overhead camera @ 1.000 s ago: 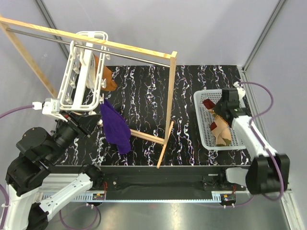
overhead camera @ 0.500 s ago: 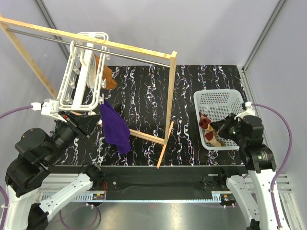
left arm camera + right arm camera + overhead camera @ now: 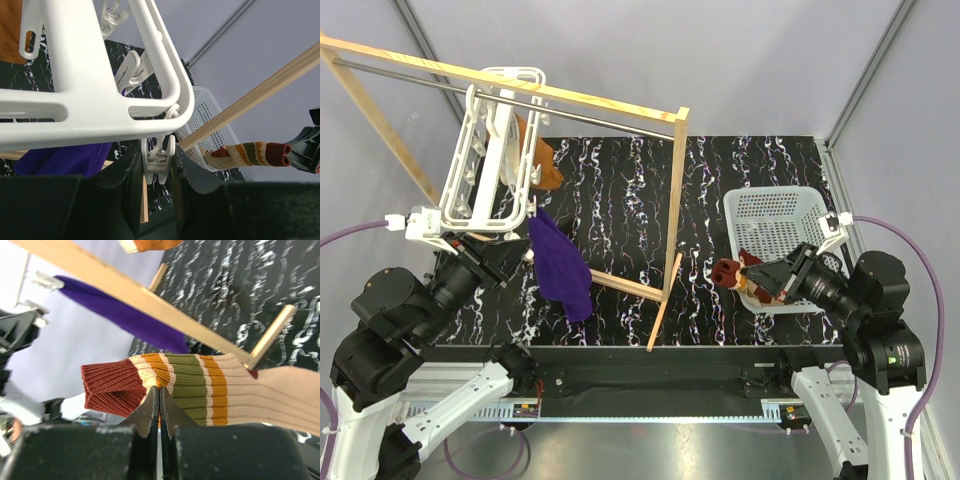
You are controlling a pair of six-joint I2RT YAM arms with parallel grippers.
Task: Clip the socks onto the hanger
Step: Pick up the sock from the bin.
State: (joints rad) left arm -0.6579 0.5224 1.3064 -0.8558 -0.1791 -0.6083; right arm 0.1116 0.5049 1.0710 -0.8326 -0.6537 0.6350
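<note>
My right gripper is shut on the striped socks just below the maroon cuff. It holds them in the air at the white basket's left front corner, cuff pointing left. The pale foot end trails back toward the basket. The white hanger hangs tilted from the metal rod at the left. My left gripper is shut on a white clip peg dangling under the hanger's near corner. The socks show to the right in the left wrist view, apart from that peg.
A wooden rack with a metal rod spans the table's left half. A purple cloth and an orange cloth hang from the hanger. The white basket stands at the right.
The right arm has pulled back from over the basket and lifted the socks out, carrying them left past the basket's edge. The left arm and hanger have not moved.
</note>
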